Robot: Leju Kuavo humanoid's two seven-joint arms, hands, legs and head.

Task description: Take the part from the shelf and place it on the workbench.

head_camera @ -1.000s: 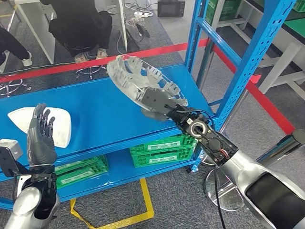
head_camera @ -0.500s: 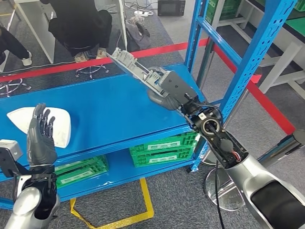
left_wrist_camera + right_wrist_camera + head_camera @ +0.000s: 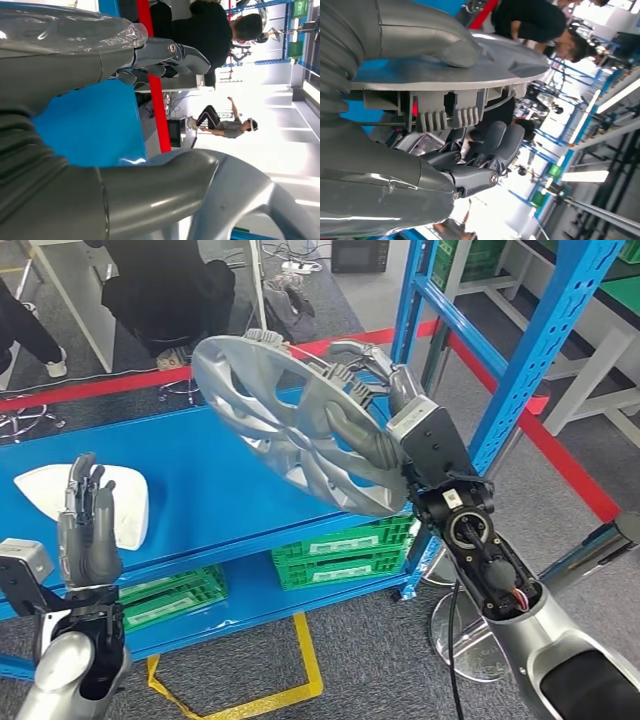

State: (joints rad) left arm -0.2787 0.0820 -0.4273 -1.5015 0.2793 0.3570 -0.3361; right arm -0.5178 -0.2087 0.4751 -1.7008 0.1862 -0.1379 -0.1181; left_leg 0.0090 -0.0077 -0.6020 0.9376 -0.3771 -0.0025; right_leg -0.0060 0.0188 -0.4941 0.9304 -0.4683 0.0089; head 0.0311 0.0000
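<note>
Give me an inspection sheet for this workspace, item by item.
Surface: blue shelf, its top board bare in the middle.
Job's things: silver wheel cover, lifted clear of the shelf and tilted, gripped at its rim by the right hand.
Clutter: white panel lying at the shelf's left end; green crates on the lower level.
Hands: right hand holds the wheel cover; left hand raised, fingers up, holding nothing.
Cables: black cable hanging from the right forearm.
Surroundings: seated person behind the shelf, red barrier belt, yellow floor marking, grey carpet.
</note>
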